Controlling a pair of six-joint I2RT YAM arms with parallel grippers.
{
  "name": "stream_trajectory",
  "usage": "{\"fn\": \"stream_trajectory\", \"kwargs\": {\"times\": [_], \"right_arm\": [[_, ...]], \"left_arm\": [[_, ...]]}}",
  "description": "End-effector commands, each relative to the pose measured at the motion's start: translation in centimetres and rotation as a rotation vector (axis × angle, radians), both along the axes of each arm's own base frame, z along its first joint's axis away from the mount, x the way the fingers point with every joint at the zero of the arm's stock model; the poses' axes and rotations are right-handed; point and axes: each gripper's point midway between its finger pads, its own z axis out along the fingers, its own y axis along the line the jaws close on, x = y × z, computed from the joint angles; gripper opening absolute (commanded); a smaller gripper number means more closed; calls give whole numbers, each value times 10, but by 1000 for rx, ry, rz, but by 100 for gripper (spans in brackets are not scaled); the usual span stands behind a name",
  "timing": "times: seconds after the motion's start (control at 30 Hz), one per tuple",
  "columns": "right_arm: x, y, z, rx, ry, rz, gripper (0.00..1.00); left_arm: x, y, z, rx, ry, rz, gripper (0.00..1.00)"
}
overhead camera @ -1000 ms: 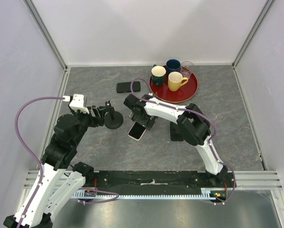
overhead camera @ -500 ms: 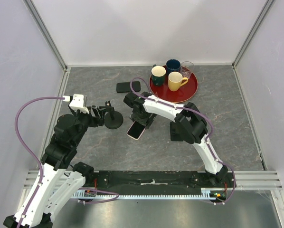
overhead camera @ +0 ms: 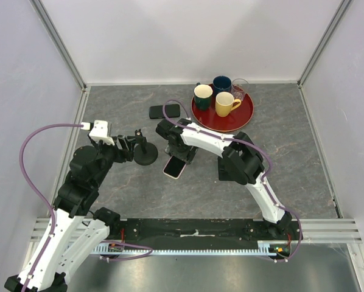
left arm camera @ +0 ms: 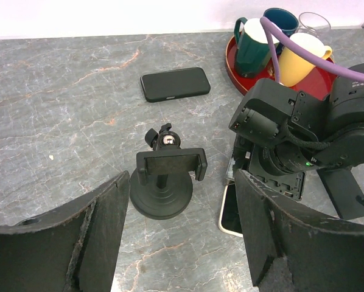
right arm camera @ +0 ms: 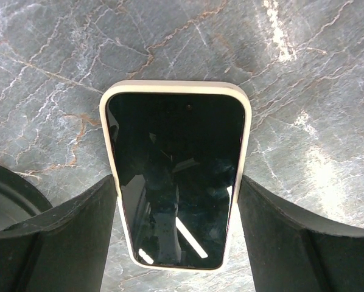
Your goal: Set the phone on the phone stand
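Note:
A phone in a white case (right arm camera: 176, 176) with a dark screen sits between my right gripper's (right arm camera: 177, 182) fingers, which press on both its long sides just above the marble table. In the top view the phone (overhead camera: 175, 167) hangs below the right gripper (overhead camera: 177, 155), just right of the black phone stand (overhead camera: 145, 153). The stand (left arm camera: 168, 163) has a round base, a ball joint and an empty clamp. My left gripper (left arm camera: 181, 182) is open and empty, its fingers wide on either side of the stand, close in front of it.
A second, black phone (overhead camera: 164, 111) lies flat on the table behind the stand. A red tray (overhead camera: 243, 118) at the back holds three mugs and a glass. White walls enclose the table on the left, back and right.
My right gripper has closed on the phone. The left arm and the stand have not moved.

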Motion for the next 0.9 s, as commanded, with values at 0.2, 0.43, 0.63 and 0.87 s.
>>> {"fn": "stream_trajectory", "kwargs": {"times": [0.2, 0.43, 0.63, 0.87], "right_arm": [[5, -13, 30, -110, -178, 44, 0], [7, -19, 46, -145, -244, 61, 0], [10, -18, 69, -146, -320, 82, 0], [13, -18, 94, -78, -440, 107, 0]], "left_arm": [[4, -1, 4, -15, -12, 13, 75], [4, -3, 3, -18, -9, -1, 75], [5, -6, 1, -16, -1, -11, 75], [5, -15, 0, -28, 6, -55, 75]]}}
